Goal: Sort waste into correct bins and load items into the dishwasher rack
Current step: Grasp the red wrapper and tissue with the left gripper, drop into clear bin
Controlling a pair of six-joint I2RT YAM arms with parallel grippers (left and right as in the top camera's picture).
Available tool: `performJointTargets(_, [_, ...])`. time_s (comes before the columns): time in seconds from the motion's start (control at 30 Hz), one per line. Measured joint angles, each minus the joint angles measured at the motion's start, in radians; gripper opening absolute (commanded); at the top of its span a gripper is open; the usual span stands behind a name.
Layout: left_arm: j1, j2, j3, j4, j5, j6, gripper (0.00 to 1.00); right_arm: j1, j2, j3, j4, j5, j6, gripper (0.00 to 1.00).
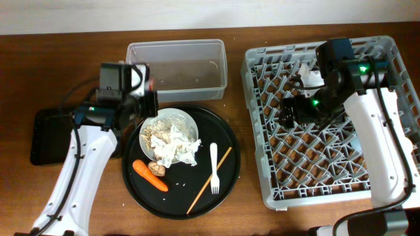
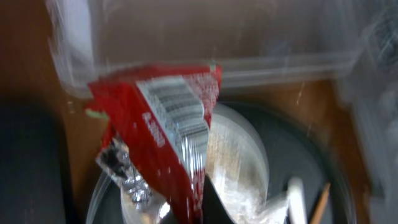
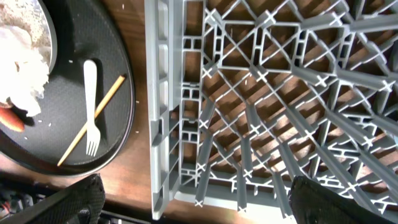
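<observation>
Your left claw (image 1: 144,106) is in the upper left part of the overhead view, just over the top edge of the white plate (image 1: 192,124) and just below the clear tub (image 1: 177,44). It holds the red snack wrapper (image 2: 165,130). The left wrist view is blurry, but there the wrapper hangs in the middle of the frame with its bar code facing you. The tub is behind it at the top, and you cannot see the fingers themselves. The small black tray (image 1: 46,137) lies on the tabletop (image 1: 65,39) at the far left, beside your left arm. The plate sits on the big round black tray (image 1: 226,141) in the middle of the overhead view. It has pale rice (image 1: 157,126) and crumpled white tissues (image 1: 178,149) on it. The orange carrot (image 1: 149,175) lies on the round tray at the lower left of the plate, with a small brown scrap (image 1: 157,168) right next to it. The white fork (image 1: 214,169) lies across the wooden chopstick (image 1: 210,178) on the right part of the round tray, and the chopstick is slanted. Your right claw (image 3: 196,202) is spread wide. Its two dark fingers (image 3: 81,199) show at the bottom corners of the right wrist view, above the left edge of the grey rack (image 1: 341,177). The rack fills the right side of the overhead view.
</observation>
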Motion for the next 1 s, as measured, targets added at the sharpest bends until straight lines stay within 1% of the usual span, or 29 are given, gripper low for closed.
performJointTargets(0.13, [-0.001,0.021,0.034,0.304,-0.043,0.0,0.01,0.0,0.0,-0.001,-0.001,0.0,0.0,0.98])
performJointTargets(0.2, [-0.001,0.115,0.038,0.376,-0.069,0.0,0.01,0.0,0.0,-0.001,-0.002,0.0,0.0,0.98])
performJointTargets(0.23, [-0.001,0.17,0.038,0.404,-0.079,0.0,0.07,0.0,0.0,-0.001,0.0,0.0,0.0,0.99])
performJointTargets(0.27, [-0.001,0.251,0.035,0.425,-0.084,0.0,0.44,0.0,0.0,-0.001,0.0,0.0,0.0,0.98])
performJointTargets(0.3, [-0.001,0.274,0.035,0.443,-0.085,-0.003,0.82,0.0,0.0,-0.001,0.0,0.0,0.0,0.98])
performJointTargets(0.33, [-0.001,0.3,0.035,0.471,-0.087,0.002,0.99,0.0,0.0,-0.001,0.0,0.0,0.001,0.99])
performJointTargets(0.43, [-0.001,0.312,0.037,0.468,-0.087,-0.002,0.99,0.0,0.0,-0.001,0.0,0.0,0.0,0.98])
performJointTargets(0.5, [-0.001,0.305,0.048,0.382,-0.085,-0.001,0.99,0.0,0.0,-0.001,0.001,0.0,0.0,0.99])
performJointTargets(0.57, [-0.002,0.245,0.06,0.187,-0.044,0.0,0.99,0.0,0.0,-0.001,0.002,0.0,0.0,0.98])
performJointTargets(0.6, [-0.012,0.174,0.063,0.046,0.004,0.0,0.99,0.0,0.0,-0.001,-0.001,0.0,0.0,0.98])
performJointTargets(0.67, [-0.056,0.118,0.079,-0.13,0.05,0.0,0.99,0.0,0.0,-0.001,0.001,0.0,0.0,0.98])
performJointTargets(0.7, [-0.082,0.12,0.074,-0.169,0.058,0.0,0.99,0.0,0.0,-0.001,0.0,0.0,0.0,0.98])
performJointTargets(0.8, [-0.154,0.16,0.023,-0.167,0.075,0.0,0.99,0.0,0.0,-0.001,0.0,0.0,0.0,0.98])
performJointTargets(0.9, [-0.158,0.25,-0.013,-0.16,0.073,0.0,0.98,0.0,0.0,-0.001,0.0,0.0,0.001,0.98])
performJointTargets(0.93, [-0.158,0.294,-0.014,-0.159,0.071,0.0,0.89,0.0,0.0,-0.001,0.0,0.0,0.001,0.98])
performJointTargets(1.0, [-0.158,0.336,-0.017,-0.159,0.07,-0.001,0.42,0.0,0.0,-0.001,0.0,0.0,0.001,0.98])
